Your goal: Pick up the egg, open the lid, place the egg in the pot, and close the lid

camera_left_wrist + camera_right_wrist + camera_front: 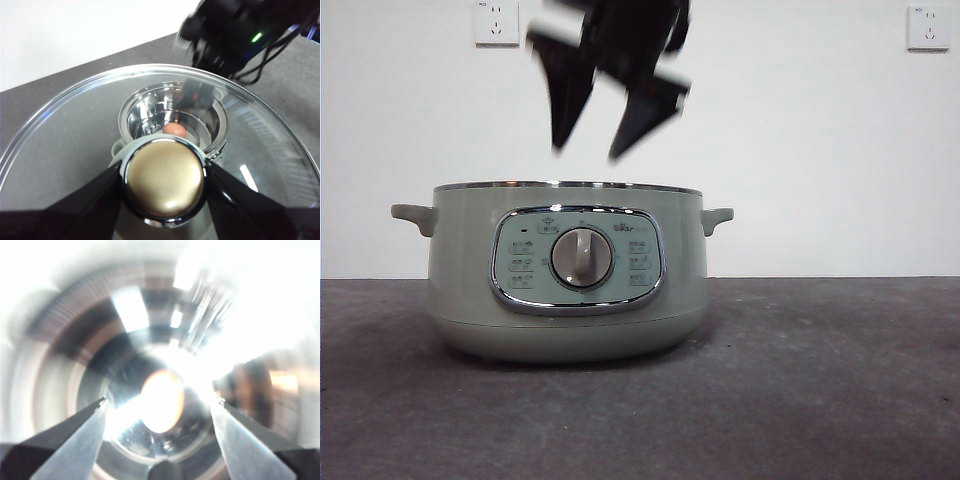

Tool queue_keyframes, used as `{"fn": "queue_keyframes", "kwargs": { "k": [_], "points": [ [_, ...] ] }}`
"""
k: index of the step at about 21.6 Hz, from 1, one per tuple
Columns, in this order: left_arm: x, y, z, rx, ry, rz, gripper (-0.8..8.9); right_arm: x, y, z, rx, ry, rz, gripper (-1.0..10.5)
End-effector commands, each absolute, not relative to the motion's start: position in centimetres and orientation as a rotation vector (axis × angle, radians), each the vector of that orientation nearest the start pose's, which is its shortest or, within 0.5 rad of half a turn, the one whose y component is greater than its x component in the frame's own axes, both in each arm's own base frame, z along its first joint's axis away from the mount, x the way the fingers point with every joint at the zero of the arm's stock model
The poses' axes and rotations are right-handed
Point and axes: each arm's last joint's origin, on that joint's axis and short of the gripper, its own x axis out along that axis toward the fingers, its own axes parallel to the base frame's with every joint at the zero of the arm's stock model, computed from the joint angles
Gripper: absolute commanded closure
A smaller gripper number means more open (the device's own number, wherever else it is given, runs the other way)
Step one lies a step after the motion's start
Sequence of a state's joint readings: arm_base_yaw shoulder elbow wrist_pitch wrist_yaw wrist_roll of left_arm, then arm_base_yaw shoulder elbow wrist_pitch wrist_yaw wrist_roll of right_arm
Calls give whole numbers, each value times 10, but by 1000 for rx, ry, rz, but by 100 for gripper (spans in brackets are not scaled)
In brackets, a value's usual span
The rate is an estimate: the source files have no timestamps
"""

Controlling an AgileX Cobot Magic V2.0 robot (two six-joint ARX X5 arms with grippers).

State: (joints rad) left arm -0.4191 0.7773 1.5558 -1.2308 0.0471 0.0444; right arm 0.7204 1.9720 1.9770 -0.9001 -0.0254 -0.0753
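egg (174,129) in pot (460,260) | right hand (600,125) open above | left hand (165,182) grips lid (75,145) knob | I'd clear right hand, then lower lid level

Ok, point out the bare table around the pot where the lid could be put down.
Bare grey table lies beside the pot toward the side handle, and another strip runs in front of the control panel. Crowded: above the open pot, where the right tool hangs, open, over the egg. The left tool holds the lid by its knob.
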Motion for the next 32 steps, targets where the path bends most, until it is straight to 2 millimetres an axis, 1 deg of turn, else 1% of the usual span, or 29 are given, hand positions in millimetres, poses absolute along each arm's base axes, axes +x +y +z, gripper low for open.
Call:
{"fn": "queue_keyframes", "kwargs": {
  "k": [1,3,4,7,11,15,18,21,24,27,32],
  "points": [
    [48,-23,467,136,382,-477,822,303,265,371,-337,762,710,596],
    [55,-26,468,146,385,-484,822,279,240,407,-319,702,689,600],
    [59,-28,468,145,383,-489,822,267,229,420,-322,694,678,600],
    [73,-36,471,129,368,-554,822,236,203,443,-330,707,679,600],
    [101,-50,471,136,383,-592,822,201,173,463,-338,733,682,600],
    [145,-70,463,162,424,-626,822,165,142,477,-344,751,682,600],
    [183,-88,451,162,460,-652,822,137,119,492,-284,681,718,601],
    [220,-107,433,187,510,-666,822,107,94,505,-232,595,720,601],
    [252,-124,413,198,548,-673,822,81,71,514,-185,518,720,602],
    [275,-135,398,200,559,-676,822,61,54,516,-151,473,720,602],
    [295,-145,380,203,582,-679,822,48,43,498,-136,505,706,602]
  ]
}}
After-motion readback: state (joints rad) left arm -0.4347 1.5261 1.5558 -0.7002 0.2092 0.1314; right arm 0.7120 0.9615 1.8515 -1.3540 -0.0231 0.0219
